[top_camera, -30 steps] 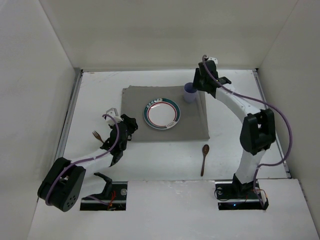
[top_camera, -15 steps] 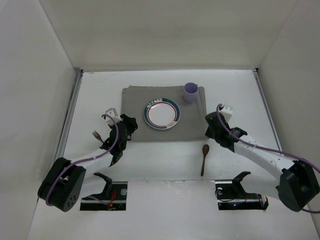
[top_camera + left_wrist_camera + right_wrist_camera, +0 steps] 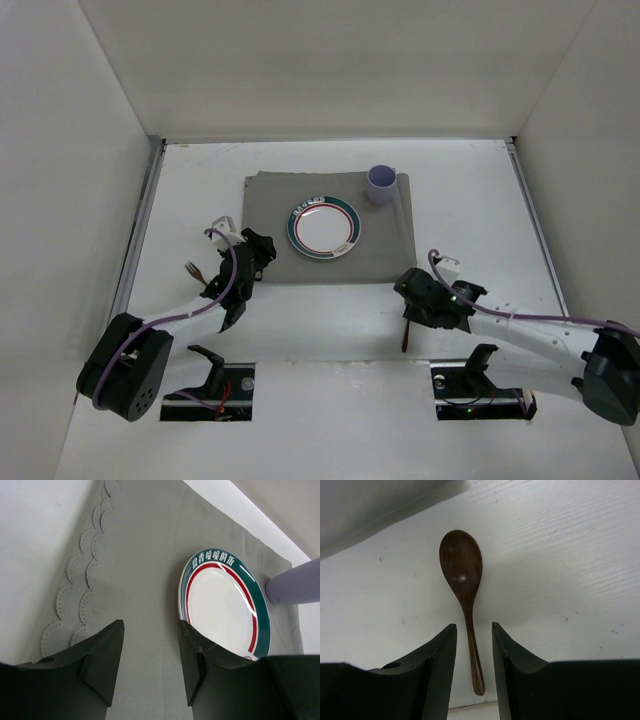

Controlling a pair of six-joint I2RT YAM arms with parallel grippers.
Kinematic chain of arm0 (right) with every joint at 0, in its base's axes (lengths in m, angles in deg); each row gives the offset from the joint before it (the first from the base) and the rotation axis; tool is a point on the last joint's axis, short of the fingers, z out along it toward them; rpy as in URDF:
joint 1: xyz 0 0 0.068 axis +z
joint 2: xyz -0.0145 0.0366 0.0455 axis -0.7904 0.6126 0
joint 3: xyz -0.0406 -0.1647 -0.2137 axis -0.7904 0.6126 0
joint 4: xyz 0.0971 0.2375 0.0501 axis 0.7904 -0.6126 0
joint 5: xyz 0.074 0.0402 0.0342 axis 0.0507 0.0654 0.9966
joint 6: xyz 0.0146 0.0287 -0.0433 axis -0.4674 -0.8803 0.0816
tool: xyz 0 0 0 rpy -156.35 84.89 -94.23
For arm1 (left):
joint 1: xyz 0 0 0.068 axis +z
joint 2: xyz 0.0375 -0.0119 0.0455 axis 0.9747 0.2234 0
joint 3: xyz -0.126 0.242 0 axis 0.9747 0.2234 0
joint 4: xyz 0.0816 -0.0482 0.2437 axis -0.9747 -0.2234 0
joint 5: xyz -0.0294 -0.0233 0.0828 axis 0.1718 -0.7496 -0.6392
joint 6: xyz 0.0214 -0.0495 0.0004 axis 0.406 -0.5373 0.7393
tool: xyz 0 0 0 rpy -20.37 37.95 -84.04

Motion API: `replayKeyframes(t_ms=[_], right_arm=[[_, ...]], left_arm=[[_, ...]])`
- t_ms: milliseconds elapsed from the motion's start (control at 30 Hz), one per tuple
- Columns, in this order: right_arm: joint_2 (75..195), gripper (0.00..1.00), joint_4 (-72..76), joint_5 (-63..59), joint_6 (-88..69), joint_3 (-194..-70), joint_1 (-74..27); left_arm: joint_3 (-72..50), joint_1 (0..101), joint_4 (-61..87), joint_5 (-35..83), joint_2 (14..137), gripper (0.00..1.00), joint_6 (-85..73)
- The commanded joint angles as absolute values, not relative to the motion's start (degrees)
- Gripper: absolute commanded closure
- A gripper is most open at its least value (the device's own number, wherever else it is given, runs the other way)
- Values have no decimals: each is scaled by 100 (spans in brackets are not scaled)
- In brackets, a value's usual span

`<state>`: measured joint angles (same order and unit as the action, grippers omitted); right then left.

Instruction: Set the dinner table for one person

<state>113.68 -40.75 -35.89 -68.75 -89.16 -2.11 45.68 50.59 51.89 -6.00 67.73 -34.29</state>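
Spoon point(image 3: 466, 605): dark wood, lying flat on the white worktop point(image 3: 480, 210) right beneath the right claw point(image 3: 473, 627). Handle between the two fingers, bowl pointing ahead of them, handle end trailing back behind the tips.

Looks light and rigid, a single carved piece, so unlikely to bend or break. Smooth finish and a thin, rounded handle, though, so likely to roll or swivel under a loose pinch. Best taken on the handle just behind the bowl, where slightly thicker and nearer the balance point. Lies very low, so needs the tips brought right down to the surface before closing. Cannot tell whether already touching it.

Right claw fingers apart, one on each side of the handle, nothing clamped. Left claw point(image 3: 150, 630) also spread and empty, over the grey placemat point(image 3: 135, 580), with the plate point(image 3: 225, 605) ahead and to its right.

Near edge of the worktop just behind the right claw, close to the handle end, so no room to drag backward. Placemat border just ahead and to the left. Lifting over that hem looks safer than sliding across it. Bare surface open to the right. Cup point(image 3: 381, 184) well ahead, at the far corner of the placemat. Fork point(image 3: 193, 270) left of the left claw.
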Motion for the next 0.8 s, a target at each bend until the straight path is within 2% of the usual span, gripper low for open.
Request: replayKeyframes(t_ms=[0,133,333,767], right_arm=[[11477,61,-4211,-3474,-7221,-8904,-111],[11811,68,-4053,-3483,-7072,-9044,-94],[11926,70,-3886,-3457,-6896,-9106,-94],[11671,67,-3824,-3465,-7045,-9141,47]], left_arm=[[4394,5086,5414,-579,6733,55,-3500],[4411,5103,5414,-579,6715,55,-3500],[4411,5068,5423,-579,6741,55,-3508],[4403,5077,5414,-553,6733,55,-3526]])
